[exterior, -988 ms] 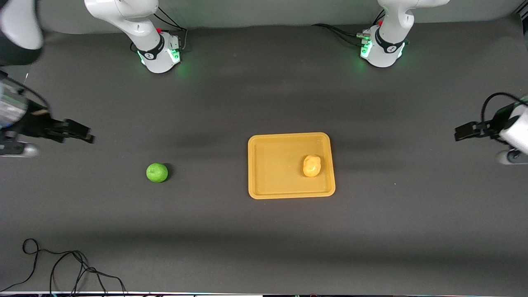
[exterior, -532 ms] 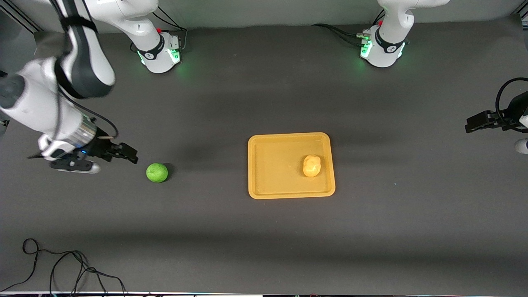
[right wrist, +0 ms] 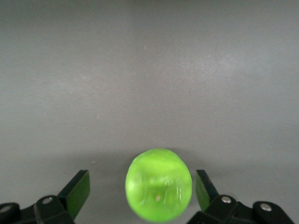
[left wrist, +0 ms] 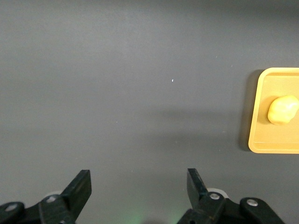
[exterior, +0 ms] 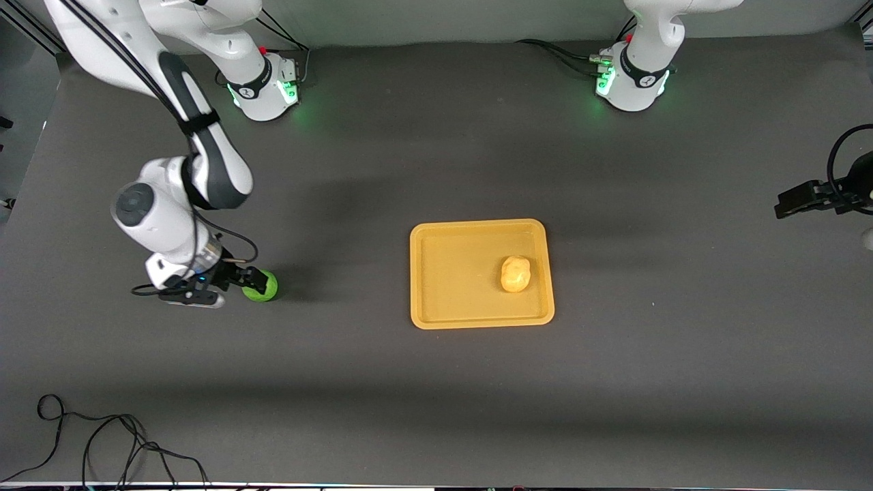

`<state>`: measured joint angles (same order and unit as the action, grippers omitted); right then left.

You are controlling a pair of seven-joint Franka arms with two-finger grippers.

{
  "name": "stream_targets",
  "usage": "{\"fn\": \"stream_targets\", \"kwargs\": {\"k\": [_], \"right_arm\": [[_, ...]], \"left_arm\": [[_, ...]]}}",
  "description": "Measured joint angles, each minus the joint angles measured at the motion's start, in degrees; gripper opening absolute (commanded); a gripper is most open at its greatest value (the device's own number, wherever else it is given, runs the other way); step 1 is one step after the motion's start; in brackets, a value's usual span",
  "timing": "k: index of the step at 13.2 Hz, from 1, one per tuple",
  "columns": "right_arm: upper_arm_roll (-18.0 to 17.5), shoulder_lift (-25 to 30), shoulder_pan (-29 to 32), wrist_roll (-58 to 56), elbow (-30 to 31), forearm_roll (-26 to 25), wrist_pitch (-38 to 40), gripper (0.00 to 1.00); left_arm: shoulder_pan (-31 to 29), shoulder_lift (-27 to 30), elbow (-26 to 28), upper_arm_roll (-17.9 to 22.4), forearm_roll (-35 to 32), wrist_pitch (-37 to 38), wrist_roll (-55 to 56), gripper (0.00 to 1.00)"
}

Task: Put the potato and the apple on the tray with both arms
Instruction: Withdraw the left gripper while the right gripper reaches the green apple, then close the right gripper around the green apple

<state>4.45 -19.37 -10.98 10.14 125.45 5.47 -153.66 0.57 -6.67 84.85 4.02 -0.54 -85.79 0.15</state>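
Bright green apple (exterior: pixel 262 286), glossy with paler highlights. Yellow-tan potato (exterior: pixel 515 273) on a yellow-orange tray (exterior: pixel 450 273). Dark grey matte table (exterior: pixel 436 382). White arms with dark grey joint caps. Black right gripper (right wrist: pixel 140 196), inner finger faces tinted green. Black left gripper (left wrist: pixel 138 193). Green lights at both bases. Black cable (exterior: pixel 102 436) on the table.

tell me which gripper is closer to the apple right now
Right. The right gripper is open above the apple, still coming down to it. The left gripper waits open, away at the left arm's end of the table past the tray.
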Motion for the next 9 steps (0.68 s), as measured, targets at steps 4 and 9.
{"fn": "stream_targets", "kwargs": {"k": [4,9], "right_arm": [[0.0,-3.3,0.0,-0.9,0.5,-0.1,-2.8,1.0],[0.1,-3.7,0.0,-4.1,0.7,-0.1,-1.4,0.94]], "left_arm": [[-0.2,0.2,0.0,0.0,0.1,0.0,-0.3,0.91],[-0.2,0.2,0.0,0.0,0.1,0.0,-0.4,0.92]]}}
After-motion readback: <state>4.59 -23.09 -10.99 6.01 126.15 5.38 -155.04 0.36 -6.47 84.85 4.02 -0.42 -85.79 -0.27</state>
